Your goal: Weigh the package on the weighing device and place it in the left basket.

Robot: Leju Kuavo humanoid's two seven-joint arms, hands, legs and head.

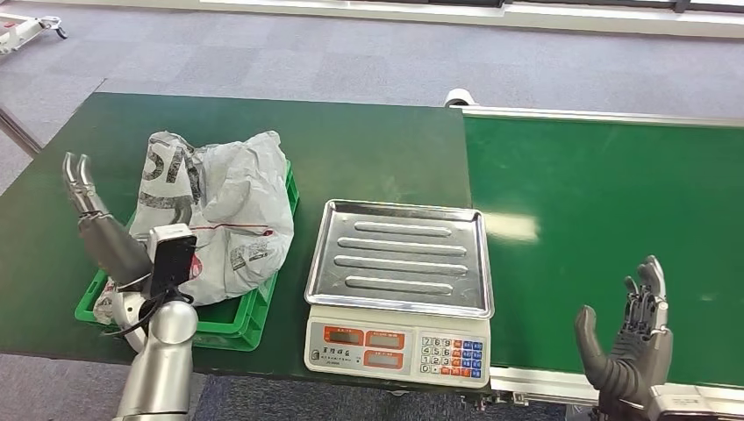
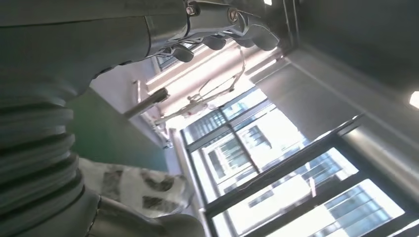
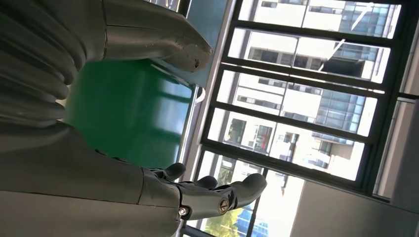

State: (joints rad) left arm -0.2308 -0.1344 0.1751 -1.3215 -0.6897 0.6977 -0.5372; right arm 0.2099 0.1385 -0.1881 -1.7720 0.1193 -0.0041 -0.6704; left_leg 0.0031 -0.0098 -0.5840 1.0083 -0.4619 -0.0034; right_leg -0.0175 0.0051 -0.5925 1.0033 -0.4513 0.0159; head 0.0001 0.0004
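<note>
- Package: a crumpled grey-white plastic mail bag with bold black lettering, too creased to read, and a red line across it; it lies in the green basket at the left of the dark green tabletop, overflowing the rim.
- Scale: just right of the basket; its ribbed steel tray is bare. The front panel carries orange-framed displays and a keypad of white, blue and orange keys; the small print is illegible.
- Left hand: raised beside the basket's left side, fingers straight and apart, holding nothing.
- Right hand: lifted over the near edge of the bright green conveyor belt, palm open, fingers spread, holding nothing.
</note>
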